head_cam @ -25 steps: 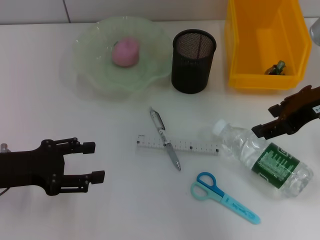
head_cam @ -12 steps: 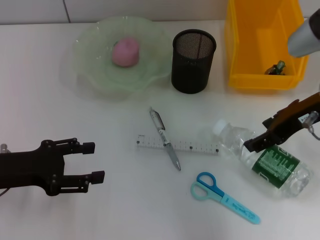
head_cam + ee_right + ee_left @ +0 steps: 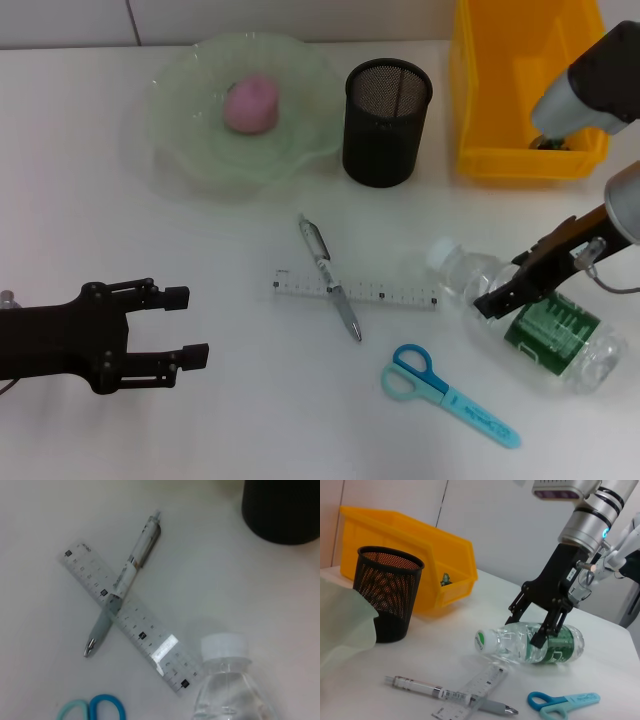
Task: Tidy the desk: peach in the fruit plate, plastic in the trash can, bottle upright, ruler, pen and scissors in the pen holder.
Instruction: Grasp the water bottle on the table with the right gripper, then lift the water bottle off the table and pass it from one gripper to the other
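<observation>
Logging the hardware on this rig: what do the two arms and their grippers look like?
The left gripper is matte black, with two flat, angular fingers on a blocky, bolted body. The right gripper is black too, with a small white label on its body and thin cables beside it. Above it, the right arm is silver-grey and cylindrical, with black bands and a small blue light.

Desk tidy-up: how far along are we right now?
Done: peach sits in the fruit plate; something lies in the yellow bin. In hand: right tool open over the lying bottle. Left: ruler, pen, scissors outside the pen holder. Left tool idle.
</observation>
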Available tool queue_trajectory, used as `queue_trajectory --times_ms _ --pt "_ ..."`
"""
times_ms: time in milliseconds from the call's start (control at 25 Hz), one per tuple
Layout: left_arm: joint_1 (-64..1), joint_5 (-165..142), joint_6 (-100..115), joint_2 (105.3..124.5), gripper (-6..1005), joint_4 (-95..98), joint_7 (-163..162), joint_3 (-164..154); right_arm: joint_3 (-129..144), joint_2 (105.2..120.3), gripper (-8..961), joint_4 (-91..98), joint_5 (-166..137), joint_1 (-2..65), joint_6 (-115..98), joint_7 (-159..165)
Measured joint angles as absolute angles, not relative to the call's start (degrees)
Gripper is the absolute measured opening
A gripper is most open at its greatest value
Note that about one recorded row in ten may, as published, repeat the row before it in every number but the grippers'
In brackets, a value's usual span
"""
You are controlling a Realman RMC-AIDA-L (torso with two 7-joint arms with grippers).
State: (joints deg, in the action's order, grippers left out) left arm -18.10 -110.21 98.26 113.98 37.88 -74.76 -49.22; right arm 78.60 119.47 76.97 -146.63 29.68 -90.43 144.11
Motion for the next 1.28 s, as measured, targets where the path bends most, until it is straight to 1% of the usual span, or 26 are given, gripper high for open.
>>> queue_trajectory --times_ms 360,720,1040,1280 --pt "-18.11 -110.21 98.26 114.07 802 37.88 -74.7 -49.22 79.44 119.42 792 74.65 -146.64 30.13 -89.29 144.45" --pt "-18.19 -110.21 98.5 114.08 801 37.88 -74.94 -49.22 79.28 119.37 793 75.28 -146.36 28.94 -89.24 142.5" --pt "-18.25 -109.83 98.92 114.08 800 37.88 -75.0 -48.61 74.03 119.2 793 81.02 -138.95 22.53 -89.59 137.16" --pt "-18.47 -109.79 99.42 114.14 799 37.88 -75.03 -47.97 65.13 119.28 790 82.0 -125.72 14.29 -89.39 124.98"
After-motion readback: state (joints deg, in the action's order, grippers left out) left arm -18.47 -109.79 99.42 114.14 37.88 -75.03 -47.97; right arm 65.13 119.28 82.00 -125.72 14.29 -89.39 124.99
